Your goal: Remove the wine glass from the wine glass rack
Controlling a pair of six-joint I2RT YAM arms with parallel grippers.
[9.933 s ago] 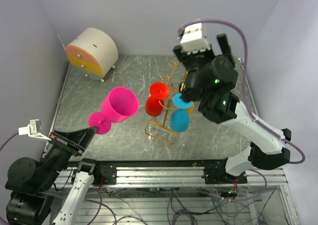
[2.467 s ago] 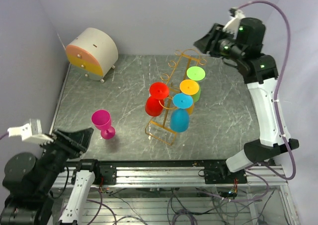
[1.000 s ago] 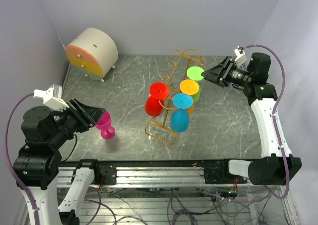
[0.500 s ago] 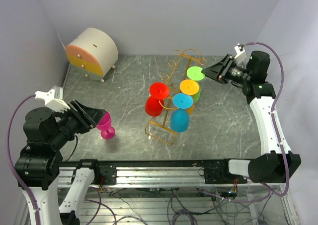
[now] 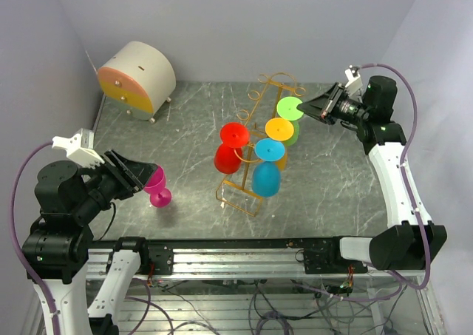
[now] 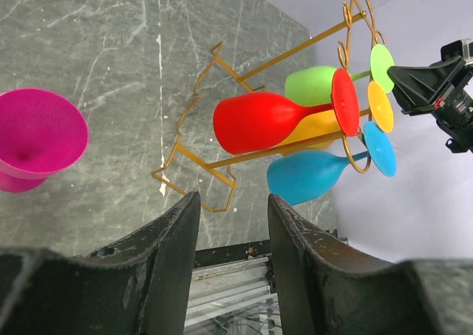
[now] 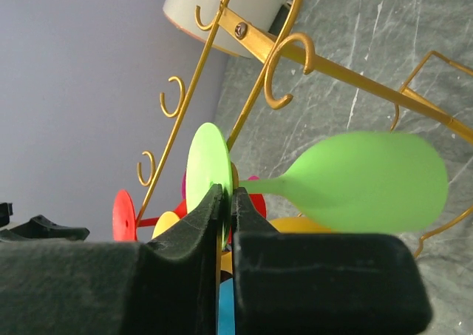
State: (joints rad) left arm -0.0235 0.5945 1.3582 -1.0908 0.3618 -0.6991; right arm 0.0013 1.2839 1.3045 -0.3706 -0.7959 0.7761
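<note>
Two fingers [image 7: 185, 235] pinching green glass [image 7: 362, 181], blurred

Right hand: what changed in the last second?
The right hand shut on the foot of the green glass; a second ago its fingers stood apart. The glass still hangs on the wine glass rack. The left hand, open, and the pink glass stayed put.
</note>
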